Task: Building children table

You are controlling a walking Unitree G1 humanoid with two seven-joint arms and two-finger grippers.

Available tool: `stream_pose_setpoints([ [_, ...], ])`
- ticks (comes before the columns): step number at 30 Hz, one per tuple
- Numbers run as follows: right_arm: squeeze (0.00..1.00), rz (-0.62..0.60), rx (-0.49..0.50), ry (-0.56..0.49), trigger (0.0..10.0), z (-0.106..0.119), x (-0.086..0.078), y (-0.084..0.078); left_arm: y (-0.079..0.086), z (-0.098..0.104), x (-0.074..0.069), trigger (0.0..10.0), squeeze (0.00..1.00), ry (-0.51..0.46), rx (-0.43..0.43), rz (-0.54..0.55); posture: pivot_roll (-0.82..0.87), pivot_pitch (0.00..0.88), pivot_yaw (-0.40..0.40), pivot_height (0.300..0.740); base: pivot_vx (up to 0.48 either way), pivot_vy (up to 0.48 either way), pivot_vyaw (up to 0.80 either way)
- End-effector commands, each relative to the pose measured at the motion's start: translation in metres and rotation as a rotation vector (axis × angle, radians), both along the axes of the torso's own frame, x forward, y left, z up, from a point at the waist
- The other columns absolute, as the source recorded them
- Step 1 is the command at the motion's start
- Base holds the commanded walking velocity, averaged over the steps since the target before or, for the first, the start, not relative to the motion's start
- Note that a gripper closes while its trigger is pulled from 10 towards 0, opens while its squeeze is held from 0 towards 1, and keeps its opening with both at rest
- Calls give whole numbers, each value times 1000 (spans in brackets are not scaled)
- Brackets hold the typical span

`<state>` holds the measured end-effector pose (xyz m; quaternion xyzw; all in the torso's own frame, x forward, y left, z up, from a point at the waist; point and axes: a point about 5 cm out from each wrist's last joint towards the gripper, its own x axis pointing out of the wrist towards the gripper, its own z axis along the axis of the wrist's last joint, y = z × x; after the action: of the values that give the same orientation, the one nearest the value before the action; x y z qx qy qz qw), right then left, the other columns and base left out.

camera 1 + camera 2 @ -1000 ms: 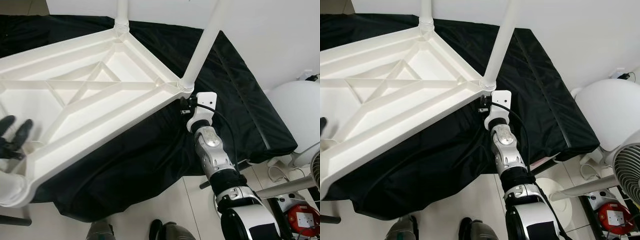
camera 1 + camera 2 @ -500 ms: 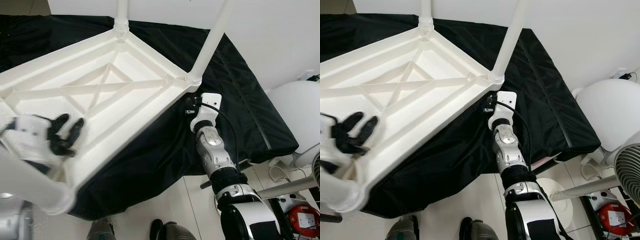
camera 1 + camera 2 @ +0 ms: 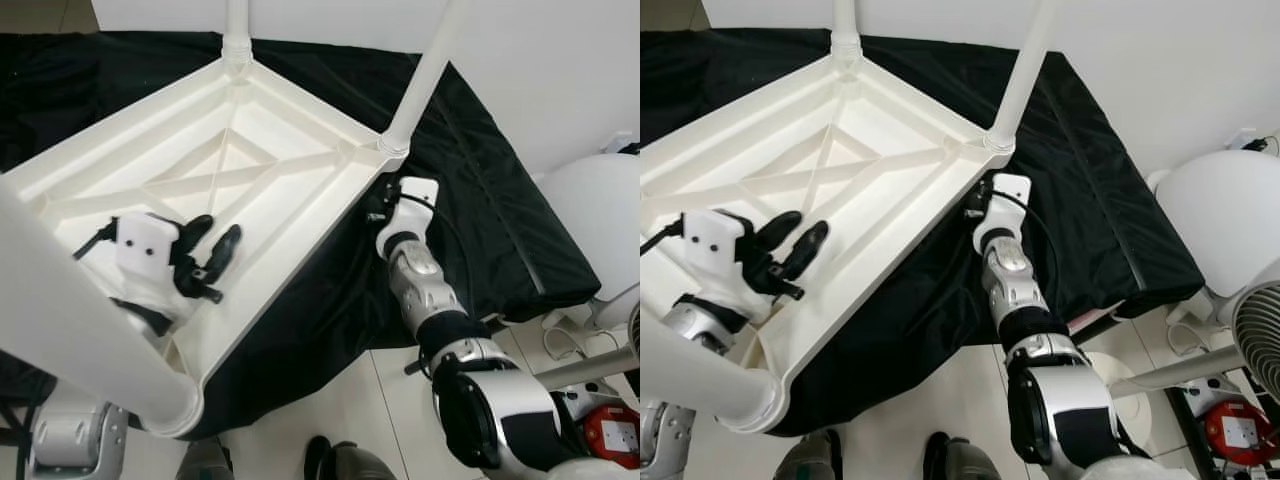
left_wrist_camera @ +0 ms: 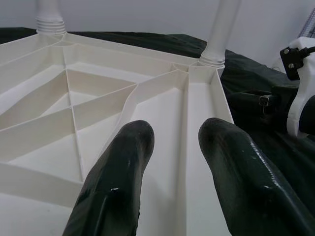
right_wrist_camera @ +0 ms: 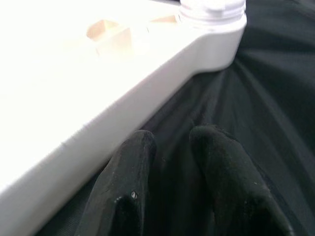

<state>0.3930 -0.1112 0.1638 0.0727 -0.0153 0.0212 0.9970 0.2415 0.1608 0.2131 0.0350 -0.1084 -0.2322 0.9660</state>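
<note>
Black cloth [image 3: 480, 200] covers the low surface in the left eye view, with a pale tiled floor [image 3: 330, 400] at its near edge and a white wall behind. On the cloth lies the children's table [image 3: 300, 140], white plastic, upside down and tilted, its ribbed underside facing up. Two legs [image 3: 425, 70] stand fitted at the far corners and another leg [image 3: 70, 320] crosses the near left of the frame. The left end effector [image 3: 205, 258] hovers inside the tray-like underside with its fingers parted. The right end effector [image 3: 372, 208] sits just under the far right corner, against the rim.

From the right eye view the same layout shows, the right arm reaching up to that corner beside the fitted leg, and a white fan [image 3: 1230, 220] standing to the right.

Along the left wrist view, the two black fingers [image 4: 118, 182] stand well apart, holding nothing, above the ribs.

Looking down the right wrist view, the fingers [image 5: 125, 182] are narrowly apart on the cloth just below the rim, gripping nothing.

The moulded plastic looks light, stiff and rather smooth, so a hold on the rim or a rib should serve better than on a round leg.
</note>
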Motion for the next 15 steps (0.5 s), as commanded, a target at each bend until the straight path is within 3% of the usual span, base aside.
stream_pose_setpoints([
  [1, 0, -11, -3, 36, 10000, -7, 0, -7, -5, 0, -2, 10000, 0, 10, 3, -7, 248, 213, -108, 740, 0, 0, 0],
  [8, 0, 61, -29, 34, 10000, 3, 7, 1, -12, 10, -5, 10000, 0, -9, 0, -39, 249, 223, -114, 740, 0, 0, 0],
  [15, 0, 206, -75, -19, 10000, 16, 10, 14, -29, 12, -28, 10000, 0, 4, 12, -190, 242, 230, -108, 740, 0, 0, 0],
])
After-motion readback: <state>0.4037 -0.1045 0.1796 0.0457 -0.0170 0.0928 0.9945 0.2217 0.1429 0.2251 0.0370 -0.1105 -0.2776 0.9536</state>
